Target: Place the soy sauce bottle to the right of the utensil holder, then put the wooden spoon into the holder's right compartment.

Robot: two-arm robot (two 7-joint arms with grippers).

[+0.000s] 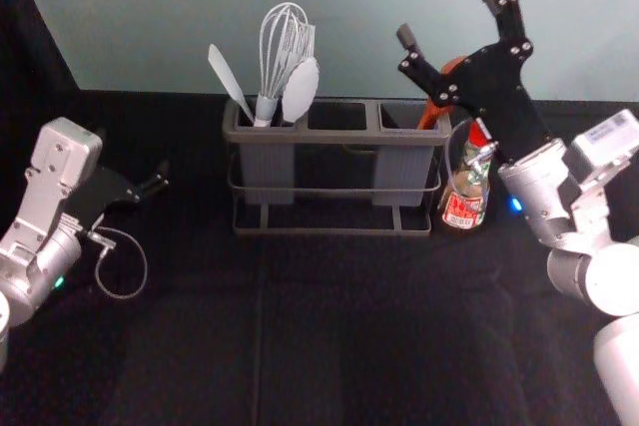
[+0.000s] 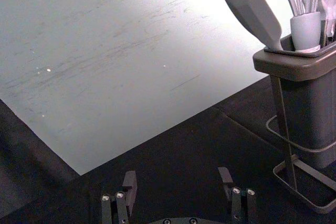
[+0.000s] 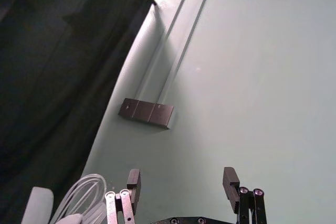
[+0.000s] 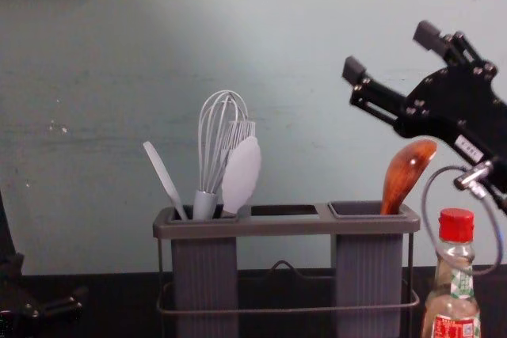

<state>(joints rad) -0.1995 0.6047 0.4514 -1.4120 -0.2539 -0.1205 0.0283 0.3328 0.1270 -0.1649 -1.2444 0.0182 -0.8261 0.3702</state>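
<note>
Spoon [image 4: 405,172] is sitting in the holder's [image 4: 285,226] right compartment [image 4: 368,275], bowl end sticking up above the rim and leaning toward the holder's right. Bottle [image 1: 466,187] is standing upright on the table [image 1: 339,326], just beside the holder's right end, red cap up, label facing the cameras.

Right gripper [image 1: 446,11] is hanging in the air above the holder's right end, fingers pointing up toward the wall [image 1: 349,7]. Its arm is coming in from the holder's right, above the bottle in the chest view. In its wrist view the right gripper [image 3: 182,176] is showing fingers spread wide, gripping nothing, with wall between them. Chest view is showing it apart from the spoon, higher up. Its cable loop [image 4: 426,219] is hanging down by the holder's right end, crossing in front of the bottle.

Left gripper [image 1: 131,154] is idling low over the table, well apart from the holder on its left side. Its wrist view is showing fingers spread wide too, holding nothing.

Holder's left compartment [image 4: 204,282] is carrying the whisk [image 4: 220,144], brush [image 4: 240,130], spatula [image 4: 164,180] and white spoon [image 4: 242,173], all standing heads up, with the spatula leaning out to the left.
</note>
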